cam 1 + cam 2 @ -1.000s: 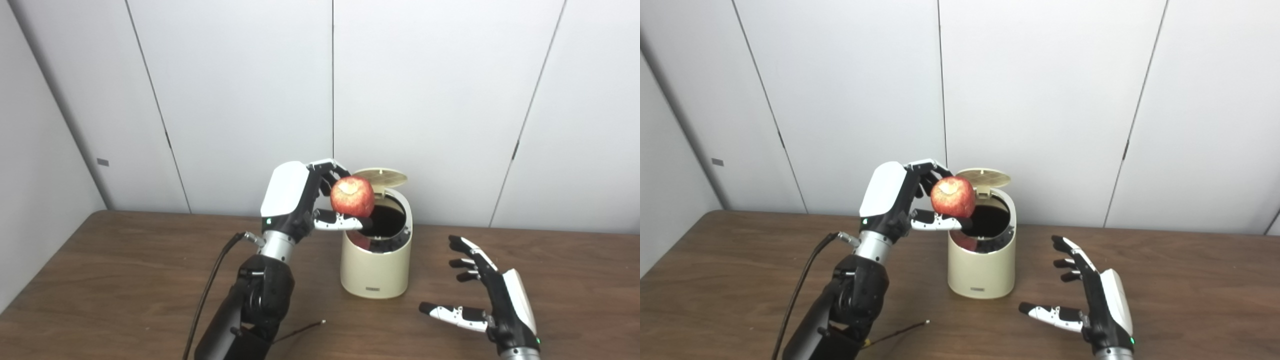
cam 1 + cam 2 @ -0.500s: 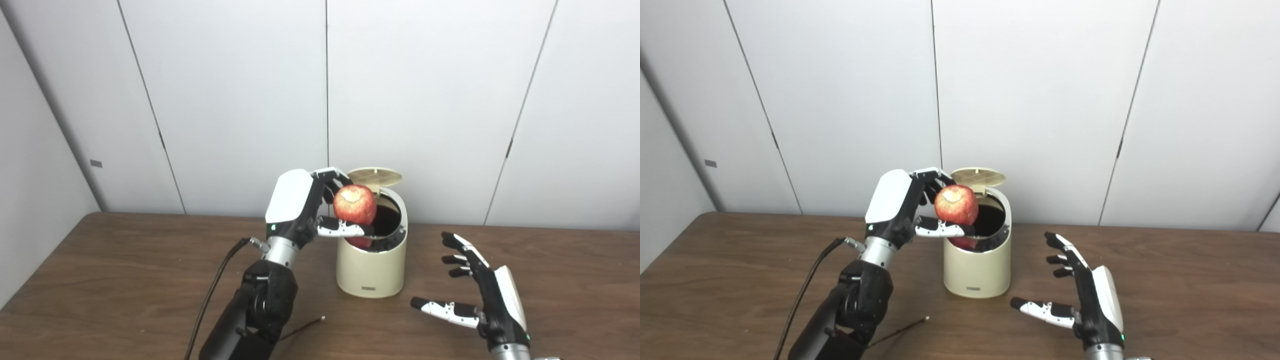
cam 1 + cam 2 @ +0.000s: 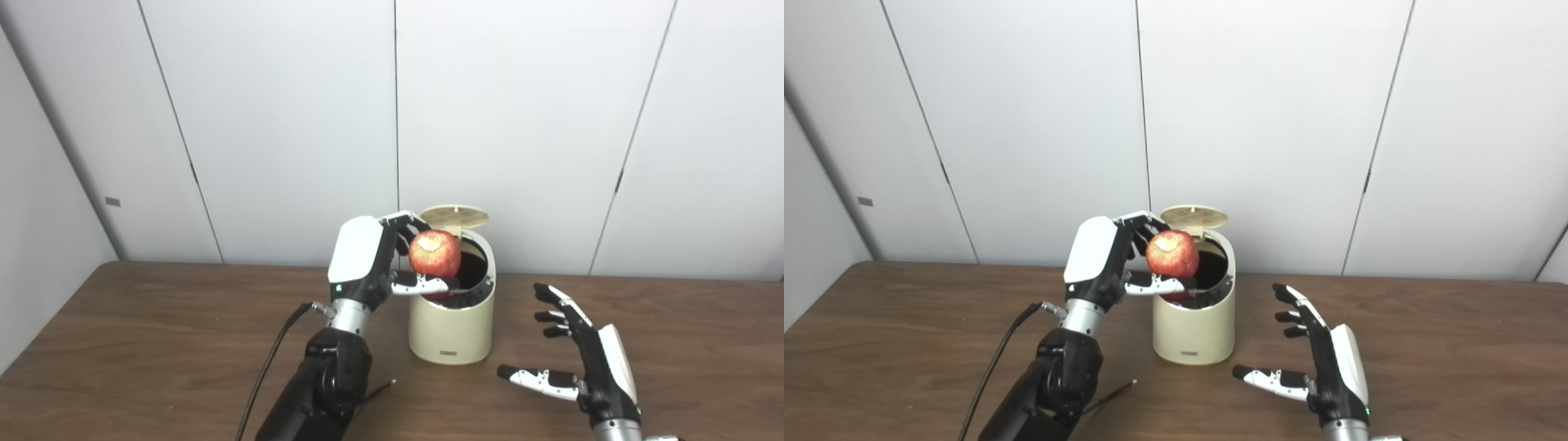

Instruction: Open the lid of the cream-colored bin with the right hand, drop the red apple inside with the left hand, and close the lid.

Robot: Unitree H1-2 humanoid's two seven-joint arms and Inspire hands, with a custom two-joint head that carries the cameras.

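The cream-colored bin (image 3: 452, 327) stands on the brown table, its round lid (image 3: 454, 215) tipped up at the back and its dark inside showing. My left hand (image 3: 370, 260) is shut on the red apple (image 3: 435, 253) and holds it over the bin's left rim, at the opening. My right hand (image 3: 588, 367) is open and empty, fingers spread, well above the table to the right of the bin and apart from it. The same shows in the right eye view: apple (image 3: 1172, 253), bin (image 3: 1193, 327), right hand (image 3: 1323, 367).
A black cable (image 3: 269, 361) runs from my left wrist down to the table's front edge. A thin dark stick (image 3: 376, 388) lies on the table beside my left forearm. White wall panels stand close behind the bin. The wooden table (image 3: 122, 343) extends left and right.
My left hand has lowered the apple toward the bin's opening. The right hand has stayed open beside the bin. The camera has shifted a little, moving the whole picture left.
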